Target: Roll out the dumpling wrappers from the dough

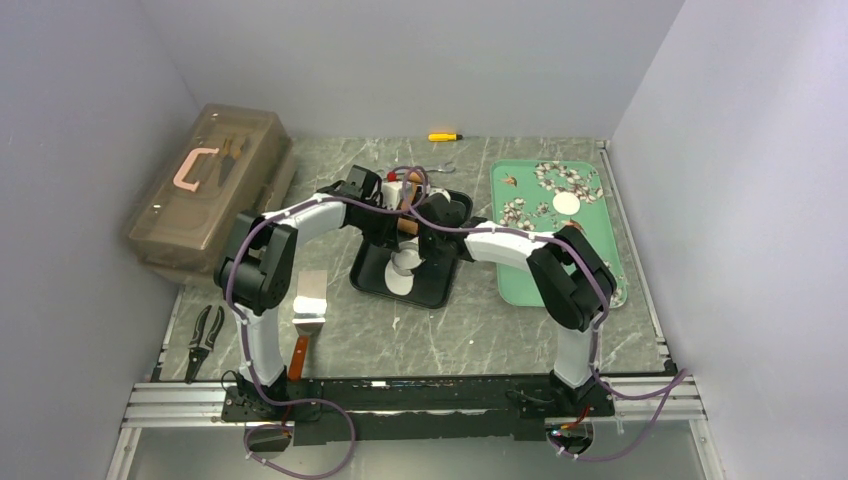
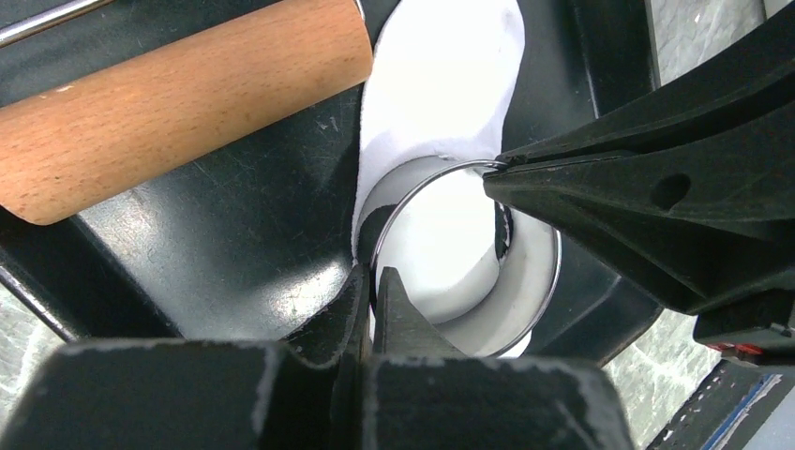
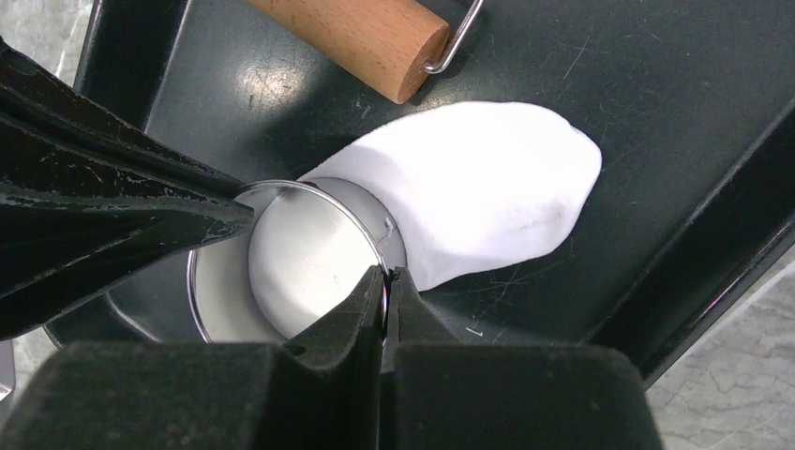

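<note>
Far left, your translucent brown plastic toolbox (image 1: pixel 205 190) with a pink handle sits against the wall. In front of it, black-handled pliers (image 1: pixel 205 340) lie on the grey marbled table (image 1: pixel 480 330), with a flat metal scraper with a wooden handle (image 1: pixel 309 312) just beside the left arm. At centre is the shallow black rectangular tray (image 1: pixel 372 281), and both arms reach into it. Your left gripper (image 2: pixel 373 291) has its fingers pinched together on the rim of the shiny round metal ring cutter (image 3: pixel 367 204), which stands on the tray floor. The soft white flattened dough (image 3: pixel 487 183) lies on the black tray. One end runs under the ring's edge, the rest spreads out beside it, and white dough fills the inside of the ring. Your right gripper (image 3: pixel 385 286) is likewise clamped tight on the ring's rim, on the side opposite the left one. The brown wooden cylinder roller (image 2: pixel 178 103) with a wire frame lies farther back on the same tray, near the dough; you cannot tell from these views whether it touches it. To the right, the mint-green floral rectangular tray (image 1: pixel 520 270) holds one thin flat white round dumpling wrapper (image 1: pixel 566 203), well apart from both grippers. A small yellow-and-black tool (image 1: pixel 445 136) lies at the back wall.
</note>
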Motion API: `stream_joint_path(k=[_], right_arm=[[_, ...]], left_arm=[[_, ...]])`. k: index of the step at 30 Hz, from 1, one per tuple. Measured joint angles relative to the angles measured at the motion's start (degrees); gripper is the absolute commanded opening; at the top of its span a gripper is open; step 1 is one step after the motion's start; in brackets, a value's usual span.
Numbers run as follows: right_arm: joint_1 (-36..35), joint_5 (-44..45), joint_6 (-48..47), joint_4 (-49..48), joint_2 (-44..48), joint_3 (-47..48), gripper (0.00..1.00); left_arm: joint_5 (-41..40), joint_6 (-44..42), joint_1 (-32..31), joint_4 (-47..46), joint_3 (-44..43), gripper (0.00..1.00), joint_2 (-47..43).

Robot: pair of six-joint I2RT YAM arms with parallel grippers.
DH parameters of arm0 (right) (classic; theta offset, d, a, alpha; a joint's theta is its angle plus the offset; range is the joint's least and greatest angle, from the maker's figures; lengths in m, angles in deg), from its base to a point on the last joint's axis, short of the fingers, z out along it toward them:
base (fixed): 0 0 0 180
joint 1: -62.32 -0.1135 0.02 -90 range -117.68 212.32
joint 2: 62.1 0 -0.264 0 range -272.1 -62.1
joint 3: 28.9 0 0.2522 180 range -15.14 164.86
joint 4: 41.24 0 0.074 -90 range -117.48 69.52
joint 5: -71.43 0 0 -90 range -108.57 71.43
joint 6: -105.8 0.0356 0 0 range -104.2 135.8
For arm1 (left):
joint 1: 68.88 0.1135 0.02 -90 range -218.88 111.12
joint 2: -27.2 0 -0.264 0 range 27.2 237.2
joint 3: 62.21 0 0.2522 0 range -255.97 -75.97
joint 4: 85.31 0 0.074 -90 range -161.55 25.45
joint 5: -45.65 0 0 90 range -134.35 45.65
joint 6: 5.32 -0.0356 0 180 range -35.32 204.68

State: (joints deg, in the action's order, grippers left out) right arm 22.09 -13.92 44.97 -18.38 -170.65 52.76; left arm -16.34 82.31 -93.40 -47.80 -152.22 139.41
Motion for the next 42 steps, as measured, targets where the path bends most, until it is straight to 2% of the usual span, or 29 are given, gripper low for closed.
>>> stream_joint_path(k=[14,18,25,29,36,42], right_arm=[[-0.1,1.5,2.2,2.8,-1.8,2.5,0.00],[-0.6,2.1,4.5,0.8,-0.2,-0.2,0.00],[0.3,1.6,4.0,3.8,-2.1,3.2,0.00],[0.7,0.8,2.8,8.0,-3.7,6.5,0.00],[-0.5,1.4,5.2,3.2,-1.4,1.8,0.00],[-0.3,1.3,4.0,8.0,-3.7,6.4,0.00]], left_arm=[[5.9,2.0,2.2,-0.8,-1.3,0.00,3.2],[7.8,2.0,2.7,0.0,-2.6,0.00,4.3],[8.9,1.9,2.8,-7.1,3.9,0.00,1.4],[9.7,2.0,3.0,-7.1,3.7,0.00,2.1],[14.8,5.3,5.2,-3.5,-0.9,0.00,5.2],[14.0,5.9,5.2,-7.5,3.3,0.00,3.0]])
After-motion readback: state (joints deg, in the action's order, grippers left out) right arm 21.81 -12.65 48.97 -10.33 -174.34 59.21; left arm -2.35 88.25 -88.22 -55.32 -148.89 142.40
